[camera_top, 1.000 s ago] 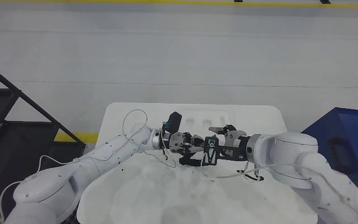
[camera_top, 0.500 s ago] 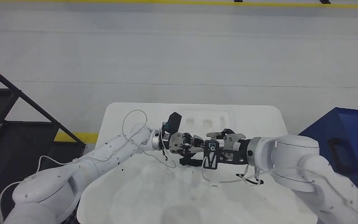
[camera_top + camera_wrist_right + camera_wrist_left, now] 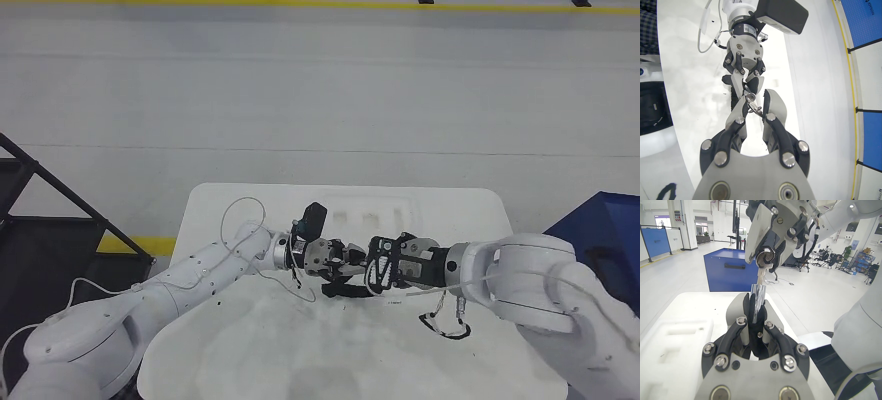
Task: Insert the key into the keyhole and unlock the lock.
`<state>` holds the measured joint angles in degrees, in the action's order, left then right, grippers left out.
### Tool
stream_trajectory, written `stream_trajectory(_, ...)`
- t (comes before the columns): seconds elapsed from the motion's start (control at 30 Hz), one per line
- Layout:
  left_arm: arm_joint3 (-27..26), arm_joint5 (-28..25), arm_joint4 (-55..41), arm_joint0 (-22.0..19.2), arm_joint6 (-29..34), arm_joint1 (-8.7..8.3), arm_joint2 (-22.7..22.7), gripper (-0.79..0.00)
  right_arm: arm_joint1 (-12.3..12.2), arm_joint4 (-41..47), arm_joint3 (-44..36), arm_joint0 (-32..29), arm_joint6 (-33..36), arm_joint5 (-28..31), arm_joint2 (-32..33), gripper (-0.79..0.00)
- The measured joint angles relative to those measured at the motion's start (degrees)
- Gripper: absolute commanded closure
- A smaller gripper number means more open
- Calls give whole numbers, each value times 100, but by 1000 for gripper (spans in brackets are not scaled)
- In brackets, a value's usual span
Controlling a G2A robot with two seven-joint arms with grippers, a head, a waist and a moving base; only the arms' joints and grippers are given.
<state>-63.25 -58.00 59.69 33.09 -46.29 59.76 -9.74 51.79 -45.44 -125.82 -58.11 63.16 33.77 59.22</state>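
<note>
Over mid-desk point(image 3: 250, 340) the left pincer point(image 3: 755, 301) is clamped on a chrome lock cylinder point(image 3: 758, 291); from the right, the right pincer point(image 3: 762, 264) is closing on the key point(image 3: 764, 259) head, blade tip at the keyhole; farther off, a white foam tray point(image 3: 370, 215)

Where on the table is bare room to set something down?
The near part of the table, between the arms and the robot, is bare; so is the far right corner beside the foam tray. The middle is crowded: the left end effector with the lock meets the right end effector with the key.
</note>
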Motion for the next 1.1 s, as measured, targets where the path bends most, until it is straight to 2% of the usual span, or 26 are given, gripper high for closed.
stream_trajectory(0.57, 18, 0, 137, -53, 0, 50, 0, 0, 6, 1125, 247, 45, 362, -1235, 135, 0)
stream_trajectory(0.6, 24, 0, 151, -58, 0, 50, 0, 0, 5, 1169, 255, 40, 366, -1281, 149, -200)
stream_trajectory(0.63, 29, 0, 168, -62, 0, 50, 0, 0, 5, 1216, 267, 34, 365, -1321, 161, -785)
stream_trajectory(0.9, 230, 0, 462, -109, 1, 6, 0, 0, -13, 1480, 399, -17, 288, -1432, 299, -785)
stream_trajectory(1.1, 512, 0, 1118, -112, 32, -84, 0, 0, -58, 1671, 529, -224, 100, -1442, 571, -785)
